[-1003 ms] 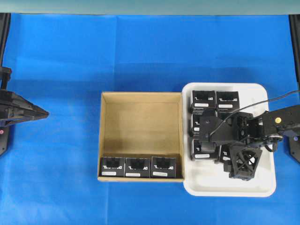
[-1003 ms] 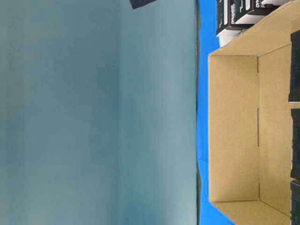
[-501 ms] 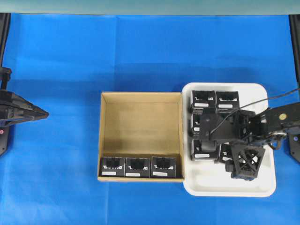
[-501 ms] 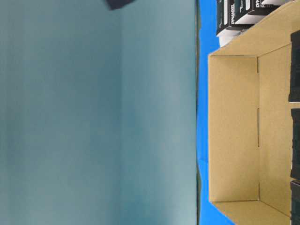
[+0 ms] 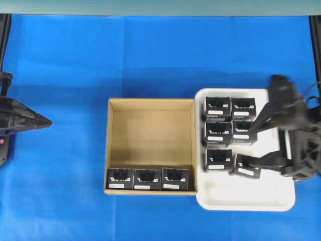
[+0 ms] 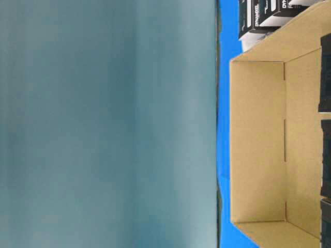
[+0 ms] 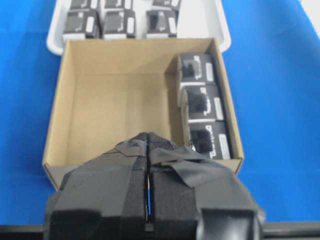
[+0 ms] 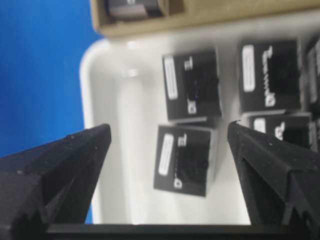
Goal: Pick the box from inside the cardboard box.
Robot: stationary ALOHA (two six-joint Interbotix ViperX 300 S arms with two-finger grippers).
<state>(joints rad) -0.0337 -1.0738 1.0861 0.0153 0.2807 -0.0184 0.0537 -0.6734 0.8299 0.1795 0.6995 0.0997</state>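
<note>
Right gripper [image 8: 167, 150] gapes above box [image 8: 184, 160], slightly askew.

Both arms matte black. Left gripper [image 7: 148, 187] has fingers wrapped in black tape, wedge-shaped. Right gripper [image 8: 167, 150] has black textured fingers; thin black cable [image 5: 312, 93] near its wrist.

You're at a lab robot bench, blue cloth [image 5: 150, 55] under the cardboard box [image 5: 150, 103], teal backdrop [image 6: 103, 124] behind it.
</note>
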